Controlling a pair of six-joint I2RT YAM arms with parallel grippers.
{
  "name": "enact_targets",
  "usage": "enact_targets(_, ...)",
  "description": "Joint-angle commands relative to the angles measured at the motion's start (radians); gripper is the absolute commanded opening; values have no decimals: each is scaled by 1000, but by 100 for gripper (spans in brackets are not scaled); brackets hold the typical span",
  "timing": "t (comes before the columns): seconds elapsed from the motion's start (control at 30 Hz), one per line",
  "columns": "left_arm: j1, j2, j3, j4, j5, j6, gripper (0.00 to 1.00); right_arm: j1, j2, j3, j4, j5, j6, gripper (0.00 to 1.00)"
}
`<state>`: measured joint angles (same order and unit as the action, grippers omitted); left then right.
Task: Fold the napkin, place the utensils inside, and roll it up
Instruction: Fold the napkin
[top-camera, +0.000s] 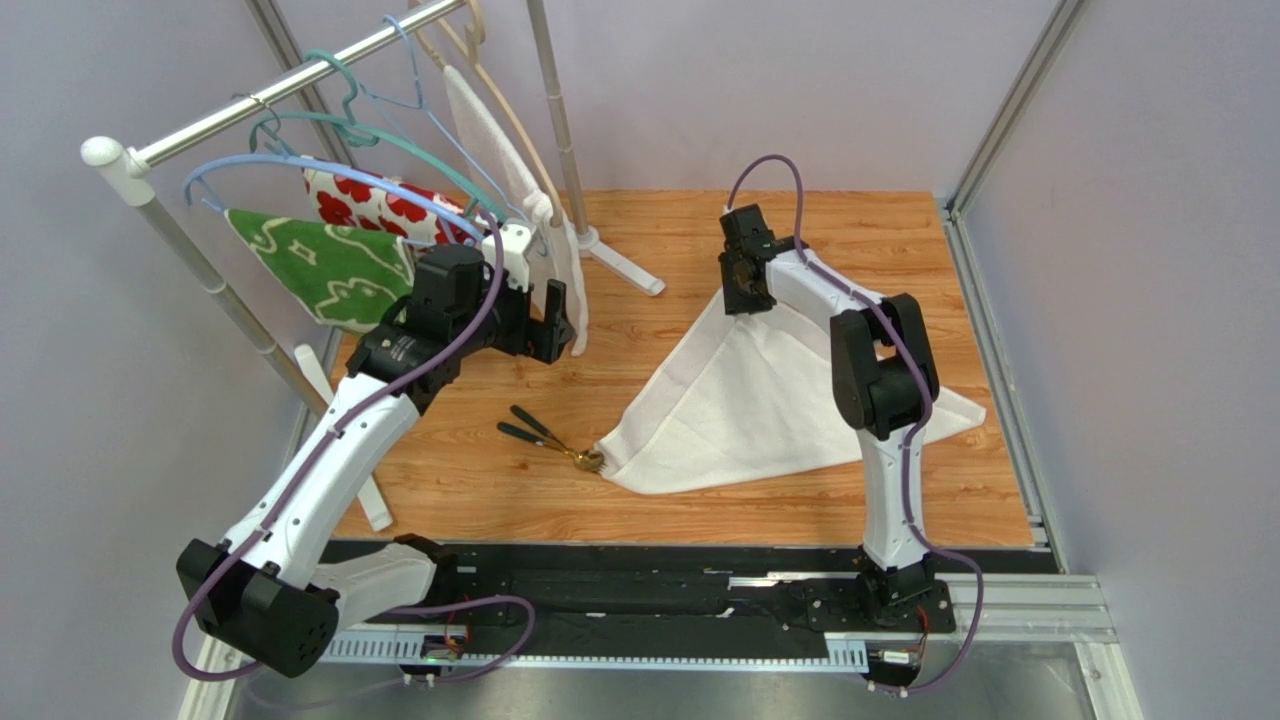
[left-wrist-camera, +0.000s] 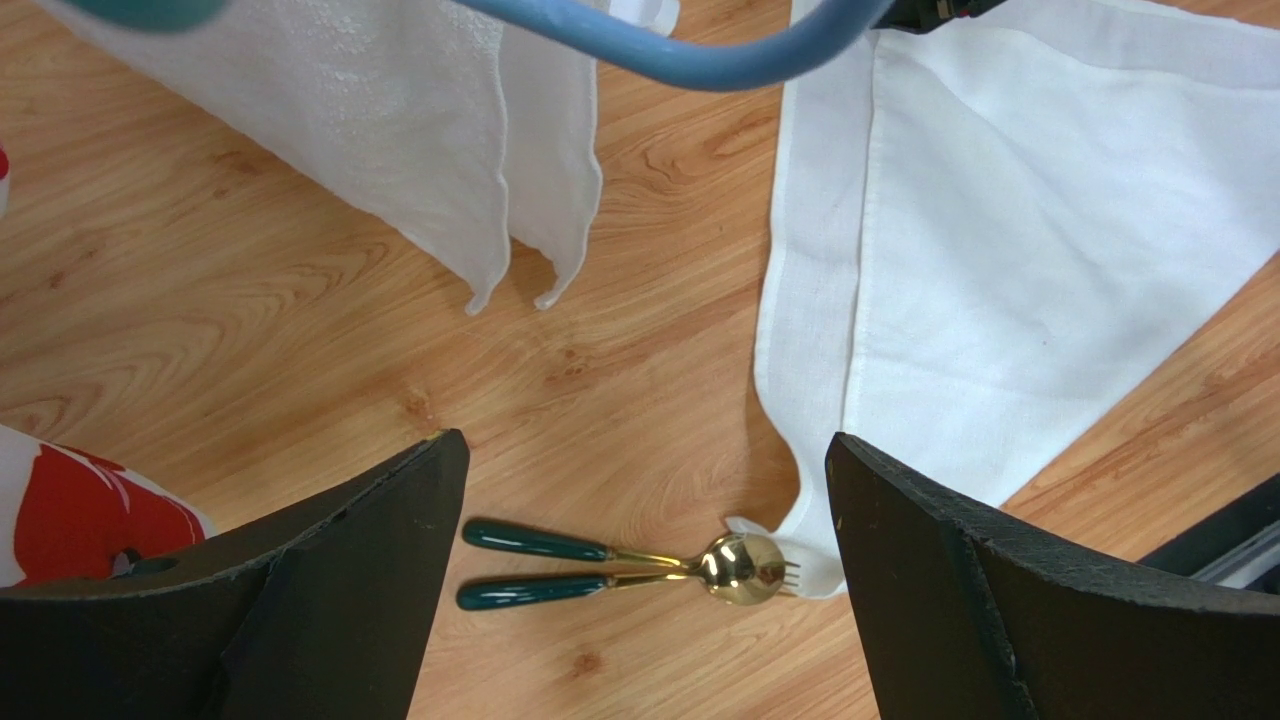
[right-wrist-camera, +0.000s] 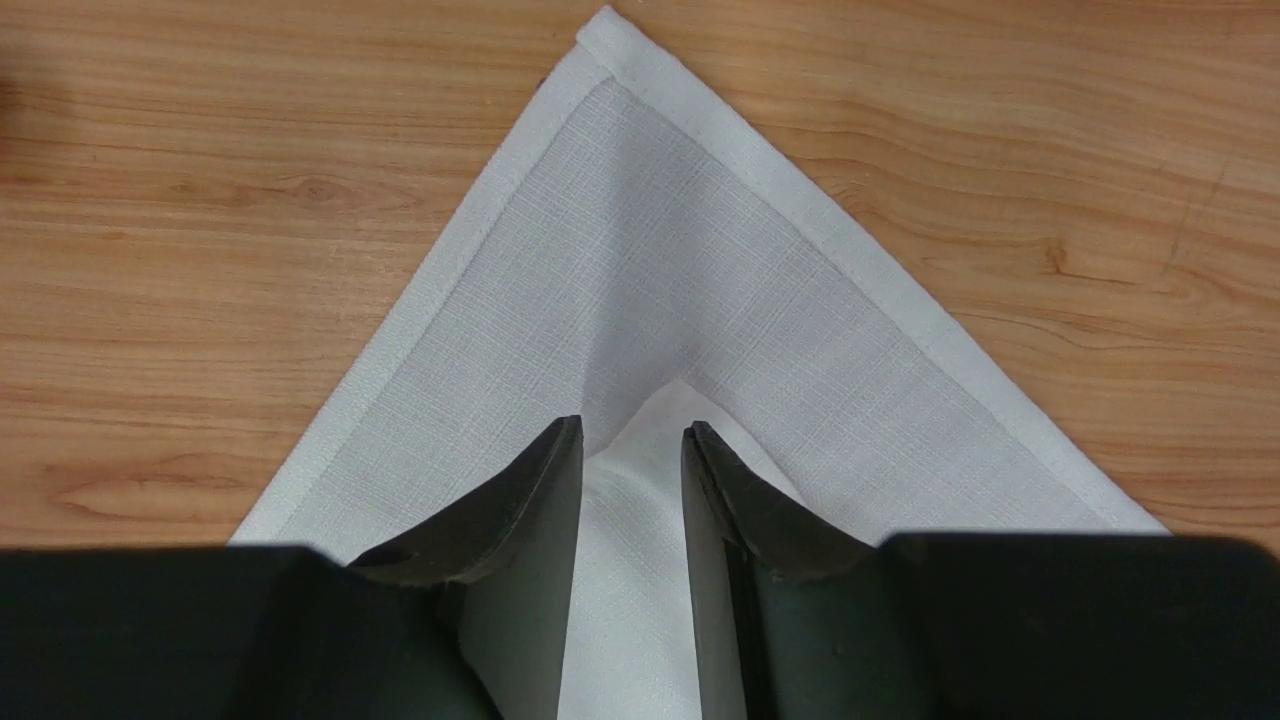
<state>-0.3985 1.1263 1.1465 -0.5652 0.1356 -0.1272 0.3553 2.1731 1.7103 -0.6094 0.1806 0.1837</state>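
From above, your napkin (top-camera: 751, 398) lies as a flat off-white triangle on the wooden tabletop (top-camera: 451, 480), right of centre. The right tool (top-camera: 739, 293) sits at its far corner and the left tool (top-camera: 553, 323) is off to its left.

Your left wrist view shows that tool spread wide above the utensils (left-wrist-camera: 616, 567). They have green handles, and their gold heads touch the napkin's near-left corner.

Your right wrist view shows fingers (right-wrist-camera: 511, 510) close either side of a raised woven fold; they do not pinch it yet.

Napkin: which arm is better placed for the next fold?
Right. The right gripper sits at the far corner of the napkin, jaws part open over the cloth, not yet closed on it. The left gripper hangs open above the utensils, off the napkin.
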Motion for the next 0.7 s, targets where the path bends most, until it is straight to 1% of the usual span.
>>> enact_targets(0.0, 4, 0, 5, 2, -1, 14, 98, -10, 30, 37, 34, -32, -29, 31)
enact_targets(0.1, 4, 1, 7, 2, 1, 14, 98, -15, 31, 26, 36, -32, -30, 28)
enact_targets(0.27, 4, 1, 7, 2, 6, 12, 98, -21, 40, 15, 37, -29, -27, 28)
enact_targets(0.33, 4, 3, 7, 2, 4, 12, 98, -24, 50, 12, 37, -27, -24, 21)
enact_targets(0.37, 4, 1, 7, 1, 5, 12, 98, -26, 50, 11, 37, -27, -23, 14)
enact_targets(0.4, 6, 0, 7, 2, 4, 12, 98, -26, 48, 9, 37, -29, -21, 12)
enact_targets(0.57, 4, 1, 7, 2, 7, 12, 98, -27, 24, -3, 37, -21, -13, 7)
enact_targets(0.67, 6, 3, 7, 2, 9, 11, 98, -27, 1, -6, 36, -10, -7, 7)
